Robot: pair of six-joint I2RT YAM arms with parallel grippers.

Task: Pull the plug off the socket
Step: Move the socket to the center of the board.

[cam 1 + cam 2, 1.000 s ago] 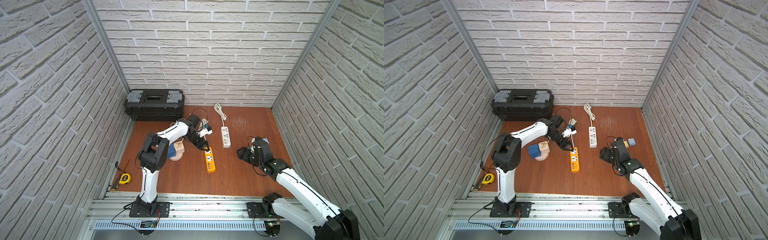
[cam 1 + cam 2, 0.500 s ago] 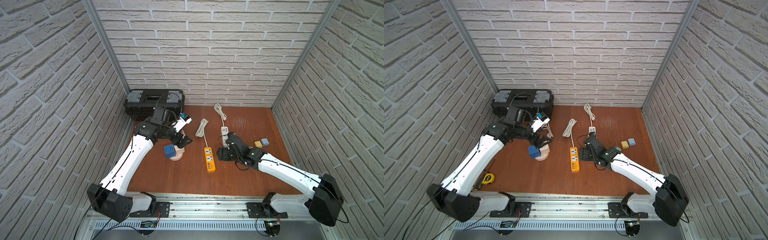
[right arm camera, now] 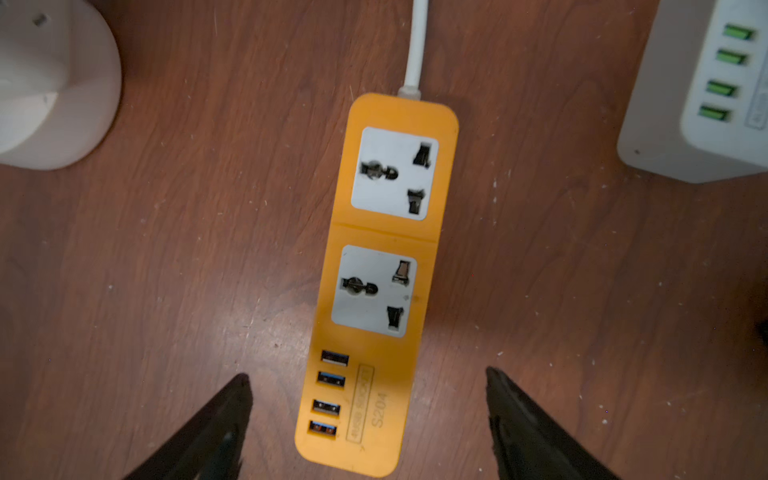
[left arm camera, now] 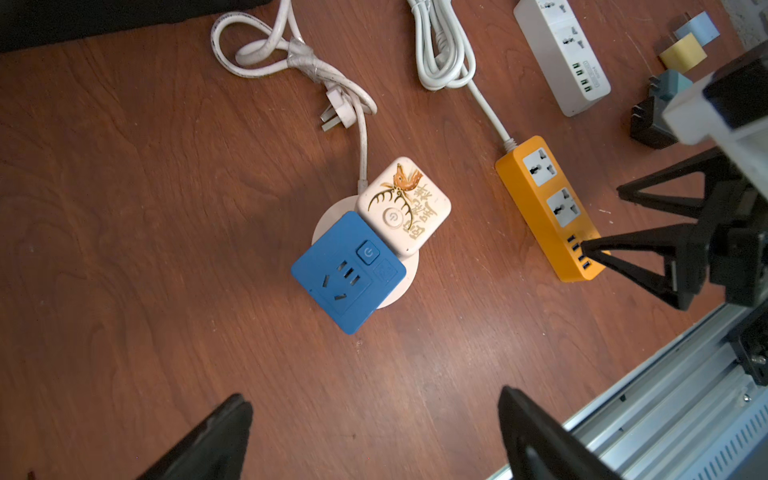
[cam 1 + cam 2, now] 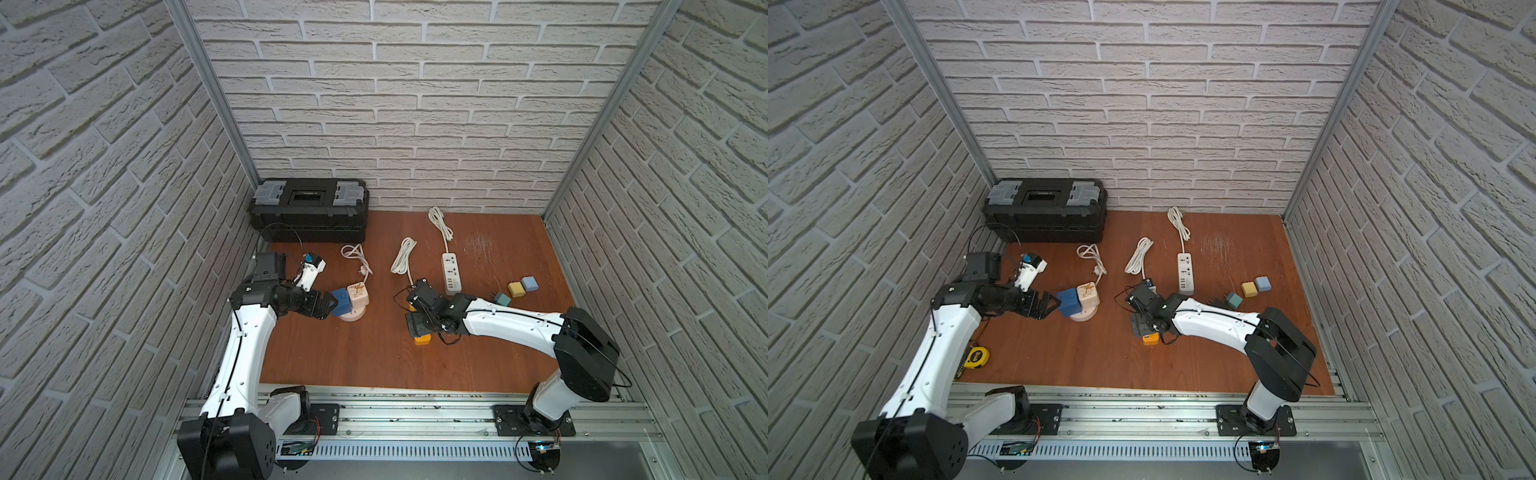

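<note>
The left hand [image 4: 374,399] is held with its fingers wide apart and nothing is gripped between them. Just ahead of the fingertips, the blue plug [image 4: 348,272] is seated on the round white socket [image 4: 398,292], and a cream plug [image 4: 404,206] is pressed against its far face.

The blue plug is judged to be a light, rigid cube of smooth plastic, kept in place only by pin friction. Hold is best taken across the two free side faces, since the face shared with the cream plug cannot be reached. A straight pull along the pins is called for. The socket looks light and may be lifted with the plug unless it is pinned down.

Bare worktop [image 4: 166,232] is left open on the near side and on both flanks. The socket's white cord [image 4: 362,141] trails away beyond it. Farther ahead, the orange power strip [image 3: 376,232] is straddled by the right hand [image 3: 368,376], fingers likewise apart and empty; contact cannot be told. The toolbox [image 5: 309,210] stands well apart.
</note>
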